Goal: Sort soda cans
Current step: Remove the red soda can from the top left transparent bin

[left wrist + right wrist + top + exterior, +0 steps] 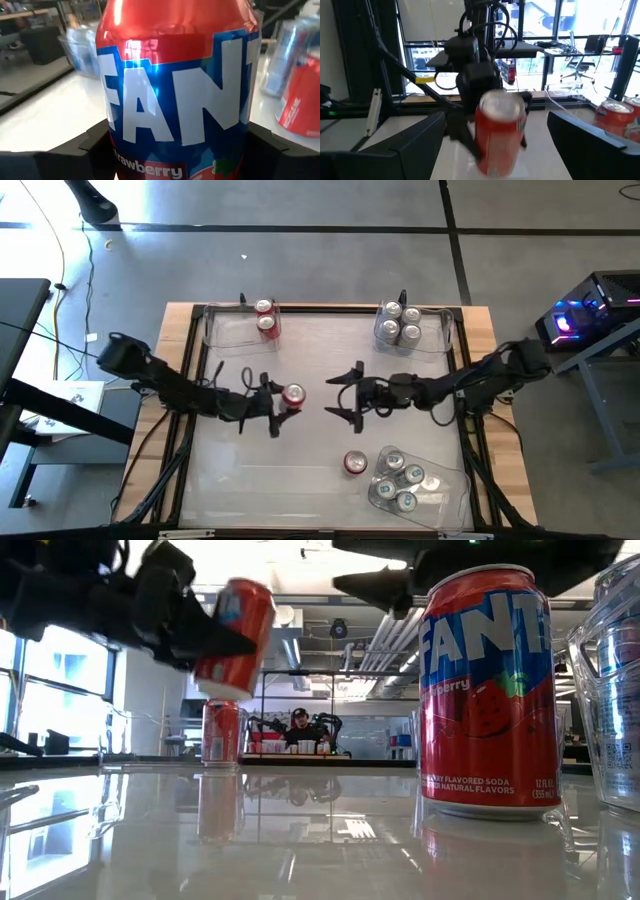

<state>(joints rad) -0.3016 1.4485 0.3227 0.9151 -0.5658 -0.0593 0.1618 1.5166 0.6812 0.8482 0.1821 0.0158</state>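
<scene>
White glossy tabletop (300, 470) here, shiny enough to mirror the cans in the low view, with an open office and a seated person way off behind it. You're mid-carry: your left gripper (277, 402) is clenched on a red can (293, 395), lifted clear of the table near the middle and tipped over a bit (the low view shows it hanging at a slant). Your right gripper (349, 395) hovers just across from it, jaws wide and holding nothing. I'd guess the reds go in the far-left bin (222, 330), where two red cans (265, 316) already sit, but the next move calls for bringing the two grippers together at the held one and closing the right gripper on it. Another red can (355, 463) stands loose at the near side, just beside the near-right bin (455, 485) of silver cans (401, 480); more silver ones (399, 323) fill the far-right bin (442, 335). Cans are smooth thin metal cylinders, slick and dentable; bins are clear rigid plastic.
</scene>
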